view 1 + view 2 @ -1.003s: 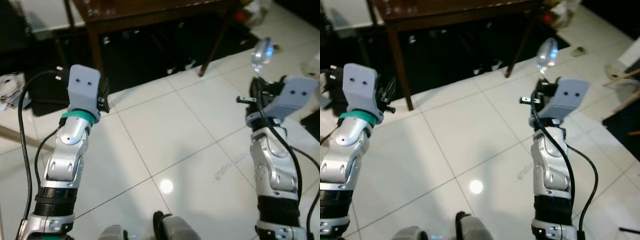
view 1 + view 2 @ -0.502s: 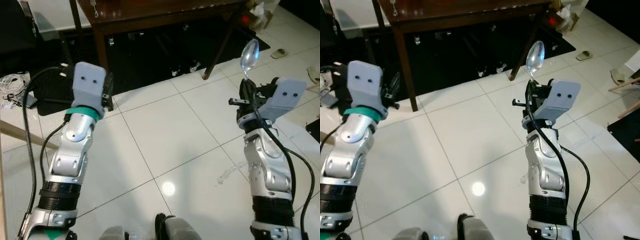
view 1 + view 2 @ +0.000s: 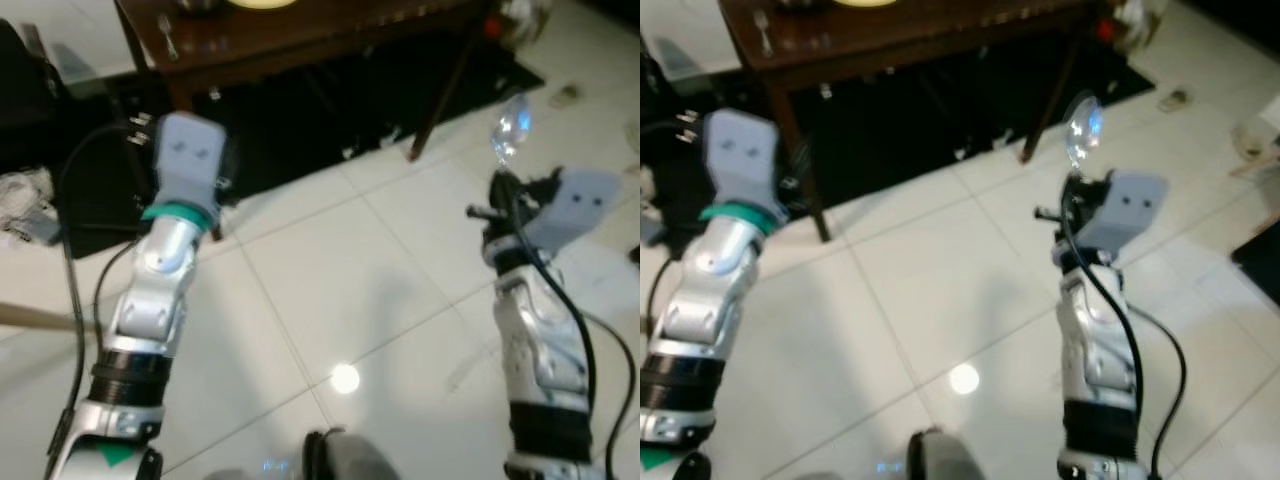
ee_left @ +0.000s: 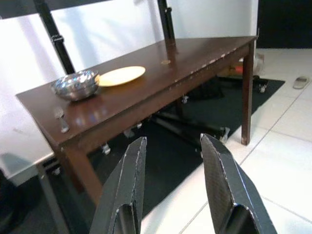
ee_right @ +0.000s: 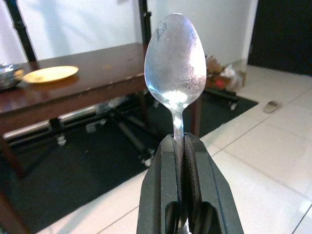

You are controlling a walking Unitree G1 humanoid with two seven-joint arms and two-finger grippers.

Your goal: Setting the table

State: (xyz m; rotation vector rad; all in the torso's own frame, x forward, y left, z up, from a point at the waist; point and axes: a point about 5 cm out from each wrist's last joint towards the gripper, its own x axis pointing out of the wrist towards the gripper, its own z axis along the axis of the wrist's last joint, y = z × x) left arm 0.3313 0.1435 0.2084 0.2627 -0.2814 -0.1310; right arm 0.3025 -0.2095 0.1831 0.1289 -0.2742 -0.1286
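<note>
A silver spoon (image 5: 175,63) stands bowl-up, and my right gripper (image 5: 178,146) is shut on its handle; the same spoon (image 3: 510,133) sticks up above the right arm over the white floor. My left gripper (image 4: 170,146) is open with nothing between its fingers, raised short of the dark wooden table (image 4: 195,61). On that table lie a yellow plate (image 4: 121,75), a metal bowl (image 4: 75,84) beside it and a fork (image 4: 61,120) near the table's corner.
A table leg (image 3: 438,95) stands on a dark mat (image 4: 180,131) under the table. White tiled floor (image 3: 330,270) spreads between both arms. Cables (image 3: 25,200) lie at the left, a slipper (image 4: 301,82) and clutter at the far right.
The camera has tilted up, so more of the tabletop with fork and plate shows. Both arms keep their raised pose, with the spoon held as before.
</note>
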